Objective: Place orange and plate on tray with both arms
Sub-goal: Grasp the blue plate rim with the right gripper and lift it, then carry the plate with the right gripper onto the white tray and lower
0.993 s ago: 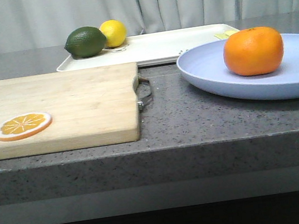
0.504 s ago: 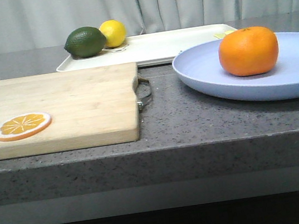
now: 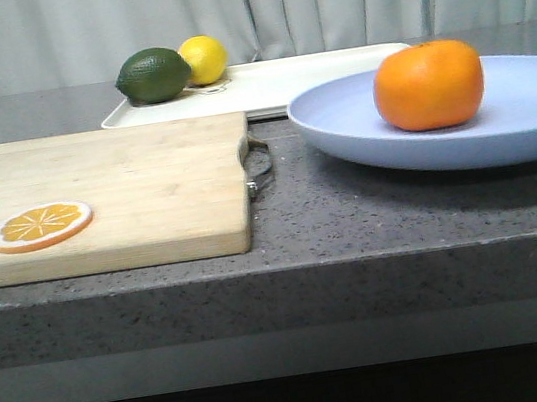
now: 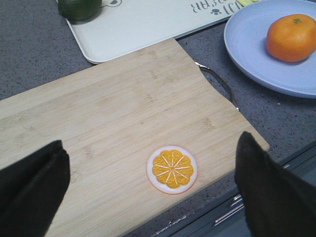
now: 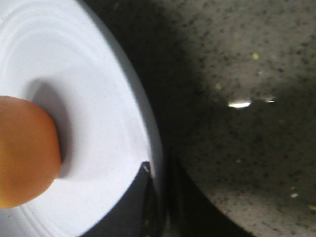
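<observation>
The orange (image 3: 429, 85) sits on the pale blue plate (image 3: 359, 127) at the right, and the plate hangs a little above the counter. The cream-white tray (image 3: 301, 77) lies behind it. In the right wrist view my right gripper (image 5: 160, 197) is shut on the plate's rim (image 5: 89, 98), with the orange (image 5: 22, 153) beside it. My left gripper (image 4: 150, 145) is open and empty above the wooden board. The left wrist view also shows the plate (image 4: 252, 54), the orange (image 4: 291, 37) and the tray (image 4: 143, 24). Neither gripper shows in the front view.
A wooden cutting board (image 3: 96, 196) with a metal handle lies at the left, with a flat orange slice (image 3: 41, 226) near its front. A green avocado (image 3: 154, 75) and a yellow lemon (image 3: 204, 59) sit on the tray's left end. The counter's front edge is close.
The plate with the orange on it has moved left and risen slightly. The board, slice, avocado and lemon have not moved.
</observation>
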Controlling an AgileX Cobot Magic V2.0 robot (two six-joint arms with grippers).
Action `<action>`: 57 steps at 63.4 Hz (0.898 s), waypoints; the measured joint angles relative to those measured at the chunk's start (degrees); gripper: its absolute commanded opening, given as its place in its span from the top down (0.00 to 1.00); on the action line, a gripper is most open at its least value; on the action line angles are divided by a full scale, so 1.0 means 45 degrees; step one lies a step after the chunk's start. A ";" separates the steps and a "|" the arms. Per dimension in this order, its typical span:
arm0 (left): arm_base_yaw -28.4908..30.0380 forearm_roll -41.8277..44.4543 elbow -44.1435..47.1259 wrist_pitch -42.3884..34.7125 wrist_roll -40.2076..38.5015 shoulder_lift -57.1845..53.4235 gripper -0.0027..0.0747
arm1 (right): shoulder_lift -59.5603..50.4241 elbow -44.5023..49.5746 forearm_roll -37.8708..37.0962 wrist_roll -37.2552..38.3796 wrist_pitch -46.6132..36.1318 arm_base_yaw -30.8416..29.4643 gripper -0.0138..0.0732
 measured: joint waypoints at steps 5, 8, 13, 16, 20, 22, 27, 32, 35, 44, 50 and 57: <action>0.0000 0.0000 0.0000 -0.0128 0.0000 0.0000 0.12 | 0.0000 -0.0472 0.0197 0.0096 0.0314 0.0116 0.92; 0.0000 0.0000 0.0000 -0.0240 0.0000 0.0000 0.12 | 0.0000 -0.0704 0.0231 0.0209 0.0321 0.0255 0.92; 0.0000 0.0000 0.0000 -0.0320 0.0000 0.0000 0.12 | 0.0000 -0.1262 0.0261 0.0575 0.0209 0.0576 0.92; 0.0000 0.0000 0.0000 -0.0371 0.0000 0.0000 0.12 | 0.0051 -0.1658 0.0261 0.0804 0.0097 0.0790 0.92; 0.0000 0.0000 0.0000 -0.0396 0.0000 0.0000 0.12 | 0.0172 -0.2117 0.0261 0.1106 0.0023 0.1130 0.92; 0.0000 0.0000 0.0000 -0.0396 0.0000 0.0000 0.12 | 0.0277 -0.2495 0.0261 0.1322 -0.0030 0.1309 0.92; 0.0000 0.0008 0.0000 -0.0412 0.0000 0.0000 0.12 | 0.0736 -0.3298 0.0261 0.1793 -0.0190 0.1795 0.92; 0.0000 0.0008 0.0000 -0.0442 0.0000 0.0000 0.12 | 0.1338 -0.4308 0.0261 0.2357 -0.0283 0.2251 0.92; 0.0000 0.0008 0.0000 -0.0442 0.0000 0.0000 0.12 | 0.1851 -0.5027 0.0261 0.2672 -0.0338 0.2464 0.92; 0.0000 0.0008 0.0000 -0.0442 0.0000 0.0000 0.12 | 0.3458 -0.7048 -0.0039 0.3680 -0.0384 0.2939 0.92; 0.0000 0.0008 0.0000 -0.0442 0.0000 0.0000 0.12 | 0.4522 -0.8538 -0.0150 0.4343 -0.0384 0.3166 0.92; 0.0000 -0.0015 0.0000 -0.0442 0.0000 0.0000 0.12 | 0.5795 -1.0117 -0.0535 0.5135 -0.0384 0.3342 0.92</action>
